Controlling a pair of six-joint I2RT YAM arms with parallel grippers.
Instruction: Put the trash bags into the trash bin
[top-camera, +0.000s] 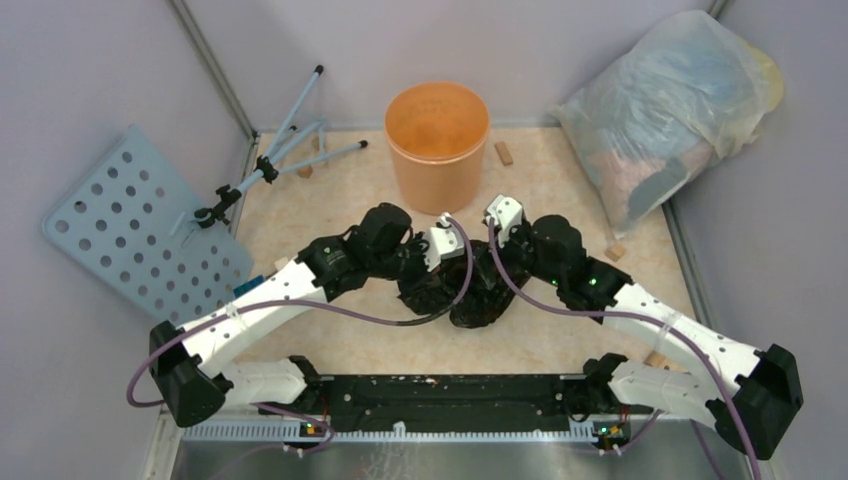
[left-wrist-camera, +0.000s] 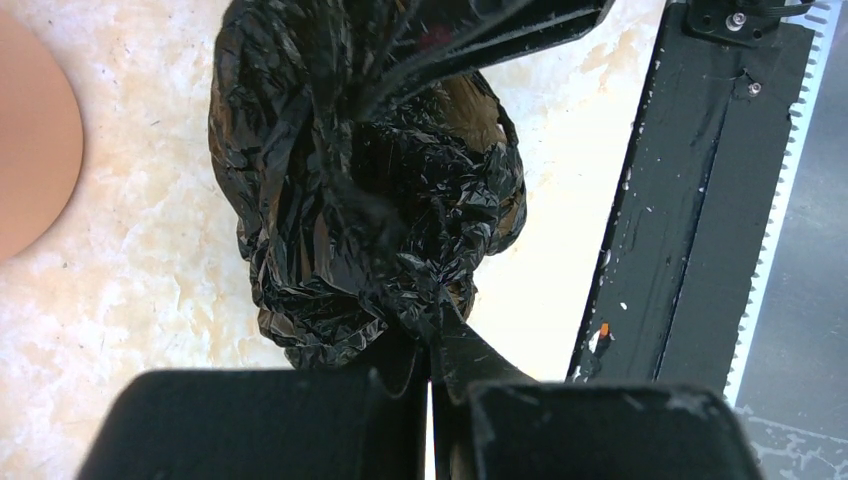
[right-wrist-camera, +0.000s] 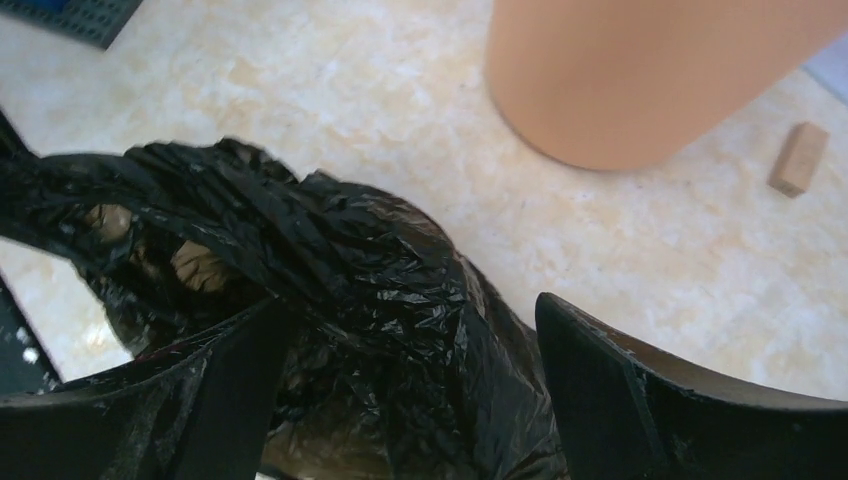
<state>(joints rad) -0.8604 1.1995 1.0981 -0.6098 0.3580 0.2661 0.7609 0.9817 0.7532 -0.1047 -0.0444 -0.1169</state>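
1. The table (top-camera: 560, 200) is a pale marbled surface. The arms reach in from its near edge.
2. A stuffed translucent bag (top-camera: 670, 105) leans in the far right corner. It is no part of this job, so leave it alone.
3. The orange trash bin (top-camera: 437, 170) stands upright at the far centre with its mouth open and unobstructed.
4. The black trash bag (top-camera: 480, 305) sits bunched at the middle of the table, on the near side of the bin and apart from it, between the two wrists. I cannot tell whether it rests on the table or hangs just off it.
5. The right gripper (right-wrist-camera: 405, 310) is spread wide, one finger on each side of the bag's crinkled body, gripping nothing. In my judgement it should close low around the bulk rather than on loose film, so the load does not slip out.
6. The left gripper (left-wrist-camera: 430, 390) is clamped tight on a twisted neck of the bag. That pinch looks thin, so lift slowly and with both arms together, or the film may tear or slide free.
7. Raise the bag until its bottom is above the rim before moving it far, then release it over the centre of the mouth.
8. A small wooden block (right-wrist-camera: 797, 158) lies just right of the bin's base, off the likely path.
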